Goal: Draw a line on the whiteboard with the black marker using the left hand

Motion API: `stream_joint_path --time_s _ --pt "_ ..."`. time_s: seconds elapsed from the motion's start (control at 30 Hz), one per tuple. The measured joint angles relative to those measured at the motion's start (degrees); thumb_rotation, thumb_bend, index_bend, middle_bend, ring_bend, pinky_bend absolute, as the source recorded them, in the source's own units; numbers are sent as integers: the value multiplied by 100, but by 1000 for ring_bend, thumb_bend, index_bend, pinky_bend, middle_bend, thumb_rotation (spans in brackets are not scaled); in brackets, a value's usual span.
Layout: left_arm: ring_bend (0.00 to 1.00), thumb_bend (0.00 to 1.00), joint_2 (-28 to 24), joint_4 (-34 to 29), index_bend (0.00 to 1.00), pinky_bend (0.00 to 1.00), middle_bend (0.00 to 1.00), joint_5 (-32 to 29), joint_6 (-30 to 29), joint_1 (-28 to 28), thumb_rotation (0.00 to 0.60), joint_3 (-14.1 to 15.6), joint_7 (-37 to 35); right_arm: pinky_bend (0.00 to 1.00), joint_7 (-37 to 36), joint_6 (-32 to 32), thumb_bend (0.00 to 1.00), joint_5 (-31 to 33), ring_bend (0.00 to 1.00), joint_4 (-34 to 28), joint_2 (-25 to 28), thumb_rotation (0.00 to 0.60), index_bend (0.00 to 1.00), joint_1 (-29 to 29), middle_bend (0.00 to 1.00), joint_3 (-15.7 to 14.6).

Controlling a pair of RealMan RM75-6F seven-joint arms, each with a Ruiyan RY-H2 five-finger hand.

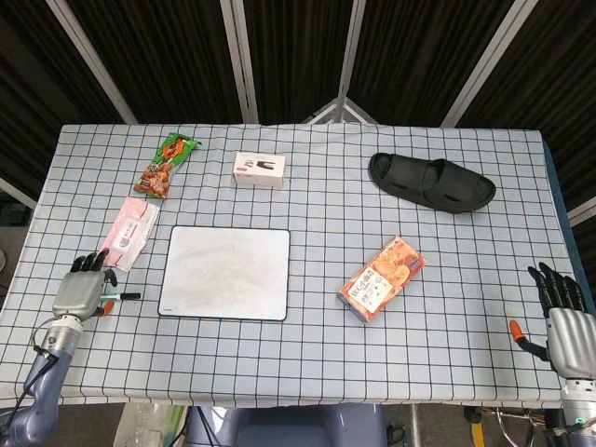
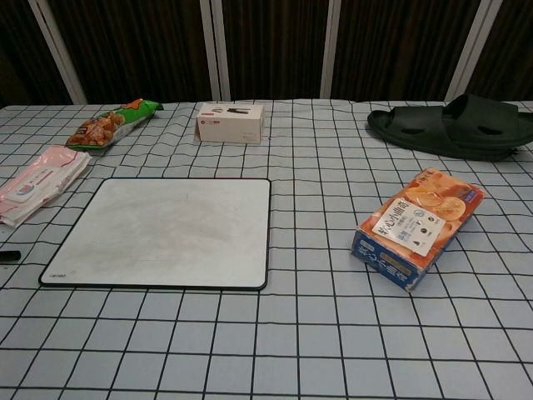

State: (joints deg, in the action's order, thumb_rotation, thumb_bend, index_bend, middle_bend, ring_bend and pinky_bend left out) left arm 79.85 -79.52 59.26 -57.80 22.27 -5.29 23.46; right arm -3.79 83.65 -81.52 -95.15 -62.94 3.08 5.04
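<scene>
The whiteboard lies flat left of the table's middle; in the chest view the whiteboard fills the near left. Just left of it lies the black marker, and only its black tip shows at the chest view's left edge. My left hand is down on the table at the marker's left end, fingers spread, holding nothing. My right hand stays at the table's near right corner, fingers apart and empty.
A pink wipes pack lies just beyond the left hand. Further back are a snack bag and a small white box. An orange biscuit box and a black slipper lie right of the board.
</scene>
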Motion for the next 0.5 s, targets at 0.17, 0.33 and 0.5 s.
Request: stream_joint_path --time_s 0.17,0.33,0.5 --pt "0 440 124 60 444 0 0 21 -76 14 600 16 49 0 -24 7 344 -7 0 7 -2 600 0 -4 0 0" --pt "0 439 187 104 459 0 0 20 -102 22 600 44 92 0 -40 17 343 -4 0 10 1 600 0 -11 0 6" --pt "0 439 232 158 472 0 0 6 -86 28 600 84 115 0 -54 29 344 -4 0 4 7 600 0 -23 0 4"
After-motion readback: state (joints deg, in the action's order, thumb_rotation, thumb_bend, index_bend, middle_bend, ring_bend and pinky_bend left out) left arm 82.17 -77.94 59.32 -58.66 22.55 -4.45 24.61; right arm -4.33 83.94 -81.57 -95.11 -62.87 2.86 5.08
